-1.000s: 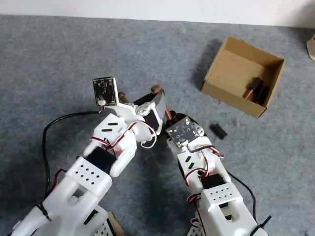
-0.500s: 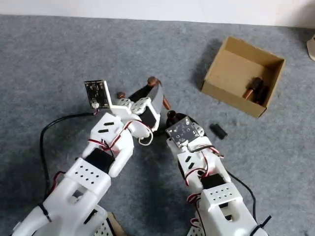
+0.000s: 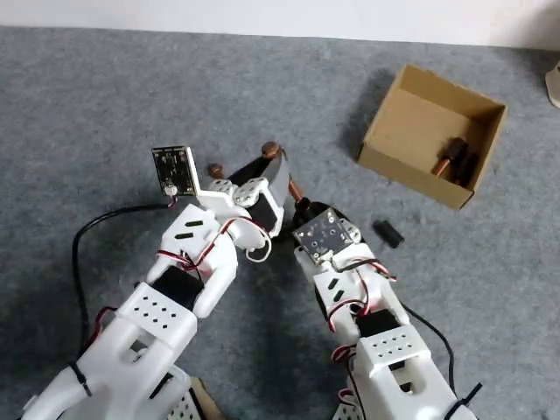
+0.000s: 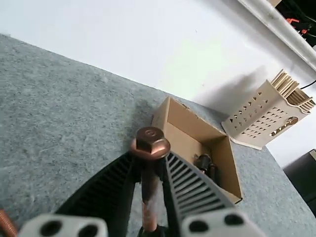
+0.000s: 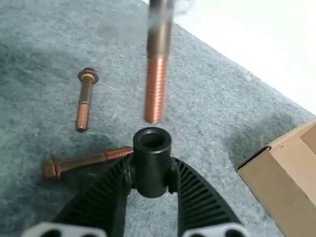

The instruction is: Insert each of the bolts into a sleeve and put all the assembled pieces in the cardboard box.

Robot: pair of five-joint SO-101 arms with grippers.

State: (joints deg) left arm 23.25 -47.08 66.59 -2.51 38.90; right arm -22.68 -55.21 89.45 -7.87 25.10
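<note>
1. My left fingers (image 4: pixel 190 181) are closed tight on a bolt (image 4: pixel 150 144). They grip its shank, with the head just clear above the fingertips and the thread pointing down.
2. My right fingers (image 5: pixel 197 197) are clamped round a sleeve (image 5: pixel 152 163), with its bore turned up.
3. The bolt's threaded tip hangs just above the sleeve's mouth, nearly in line with it and not touching.
4. Two loose bolts (image 5: pixel 84 98) (image 5: pixel 84 162) lie flat on the grey surface (image 3: pixel 105 105) near the sleeve, apart from each other.
5. The box (image 3: pixel 411 179) sits open, well off to my right, with assembled pieces (image 3: pixel 455 159) against its right-hand wall.
6. A spare sleeve (image 3: pixel 388 234) lies on the surface between the box and my right arm.
7. Bare surface spreads wide to the left of my left arm.
</note>
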